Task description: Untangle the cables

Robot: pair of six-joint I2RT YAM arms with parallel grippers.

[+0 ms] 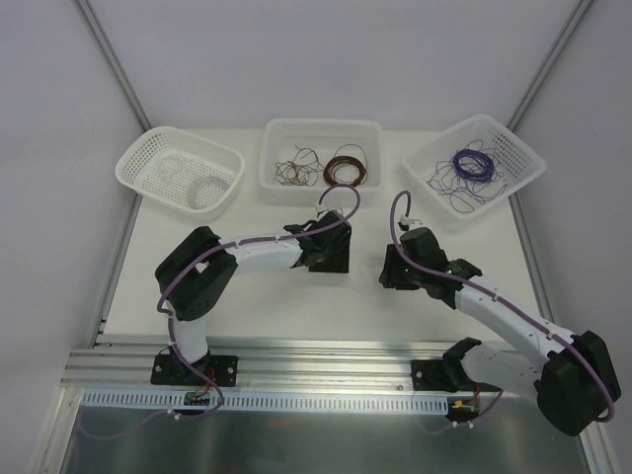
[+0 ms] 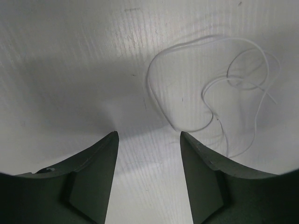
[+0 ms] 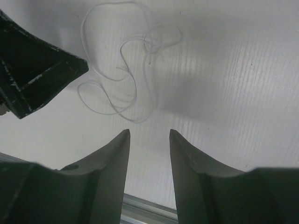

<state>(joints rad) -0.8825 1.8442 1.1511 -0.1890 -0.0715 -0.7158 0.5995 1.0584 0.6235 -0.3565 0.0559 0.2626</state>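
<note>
TABLE-TOP STANDOFF: 2 YAM arms meet over the middle of the table (image 1: 286, 306), where 1 whitish-clear strand of the cables (image 2: 205, 91) lies flat in loose, overlapping loops. The left gripper (image 2: 148, 140) hovers just short of it, fingers parted with nothing between them. In its wrist view the strand sits ahead and to the right of the gap. The right gripper (image 3: 149, 135) faces the strand from the other side, fingers likewise apart and empty, and the strand lies ahead and slightly left, near the dark tip of the left gripper.

Along the far edge stand 3 containers. A white basket (image 1: 126, 168) at the far-left corner holds a white coil (image 1: 205, 188). A clear bin (image 1: 321, 123) in the middle holds a brown coil (image 1: 346, 170) and a few dark loose strands (image 1: 294, 168). A second basket (image 1: 513, 138) at the far-right corner holds a purple coil (image 1: 472, 163).

The strand looks hair-fine, nearly weightless and springy. It would probably skate across the smooth surface and slip from a loose pinch, and a hard tug could kink it. The likeliest holds are the wide outer arcs, 1 per gripper on opposite sides of the small crossing, pinched squarely and drawn apart gently. Lying so flat, it may be hard to lift off the table.
</note>
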